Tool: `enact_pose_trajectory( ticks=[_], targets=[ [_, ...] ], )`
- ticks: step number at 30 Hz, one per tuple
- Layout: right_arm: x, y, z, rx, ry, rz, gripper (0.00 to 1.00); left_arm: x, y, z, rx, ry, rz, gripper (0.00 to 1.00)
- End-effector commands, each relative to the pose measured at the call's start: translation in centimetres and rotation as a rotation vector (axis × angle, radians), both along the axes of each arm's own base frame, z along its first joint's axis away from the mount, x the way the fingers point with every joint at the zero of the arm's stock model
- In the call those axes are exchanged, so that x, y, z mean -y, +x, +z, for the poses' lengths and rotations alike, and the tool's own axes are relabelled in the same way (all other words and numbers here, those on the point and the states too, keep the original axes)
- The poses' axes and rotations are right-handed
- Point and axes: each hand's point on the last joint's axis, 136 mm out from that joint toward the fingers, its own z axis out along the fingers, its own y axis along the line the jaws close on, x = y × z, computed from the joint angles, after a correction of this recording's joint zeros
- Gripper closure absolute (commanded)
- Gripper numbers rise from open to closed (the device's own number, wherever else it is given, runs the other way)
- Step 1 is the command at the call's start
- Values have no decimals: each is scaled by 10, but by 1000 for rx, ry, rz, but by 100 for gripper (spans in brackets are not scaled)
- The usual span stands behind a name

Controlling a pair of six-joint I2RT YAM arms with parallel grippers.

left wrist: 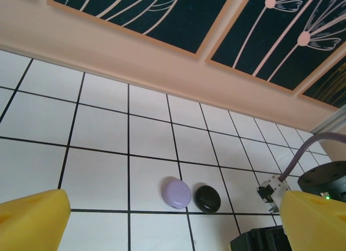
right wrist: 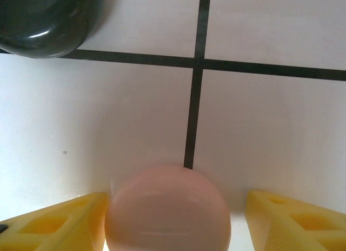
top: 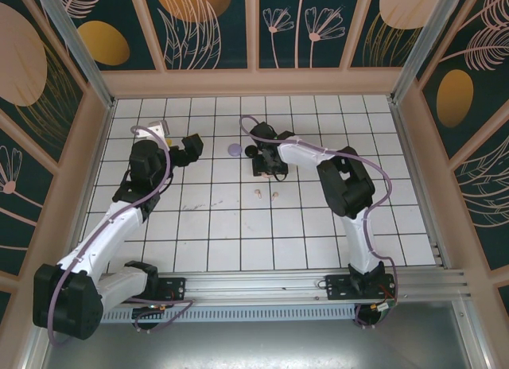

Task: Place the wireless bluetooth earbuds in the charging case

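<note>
Right claw (right wrist: 175, 199) points straight down at the tiles, its yellow fingers spread either side of a closed pink case (right wrist: 165, 221). We see one finger at the case's edge and a gap at the other, so nothing is gripped yet.

A black case (right wrist: 46, 18) lies ahead and to one side of the claw. Two pale earbuds (top: 257, 194) lie loose on the floor near the claw, on the side toward the arm bases.

We judge the step to be taking hold of the pink case. The dome looks smooth and could slip out, so we would centre it between the fingers, close gently and grip low at its widest part.

From its base the right arm rises to a bent elbow, then folds back leftward, wrist tipped down. Left claw (top: 192, 146) gapes wide and empty, a lilac case (left wrist: 176, 193) ahead of it.
</note>
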Motion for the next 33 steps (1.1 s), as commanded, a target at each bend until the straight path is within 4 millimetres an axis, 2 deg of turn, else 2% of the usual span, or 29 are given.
enact_pose_trajectory(
  ticks=[1, 5, 10, 13, 15, 21, 33],
  targets=[
    [-2, 2, -5, -2, -24, 6, 34, -7, 0, 12, 10, -34, 53, 1],
    [-6, 3, -4, -1, -13, 5, 38, -11, -2, 9, 8, -23, 70, 1],
    [-10, 3, -1, 2, 0, 8, 50, -11, -4, -1, -12, -18, 64, 1],
    [-11, 3, 6, 15, 13, 3, 59, -8, -4, -7, -23, -14, 49, 1],
    [-11, 2, 13, 27, 27, -3, 61, -3, -5, -12, -27, -16, 19, 1],
    [-10, 1, 42, 79, 87, -32, 63, 15, -9, -17, -17, -57, -84, 1],
    [-7, -9, 118, 206, 294, -137, 63, 53, -13, -25, -2, -161, -237, 1]
  ],
)
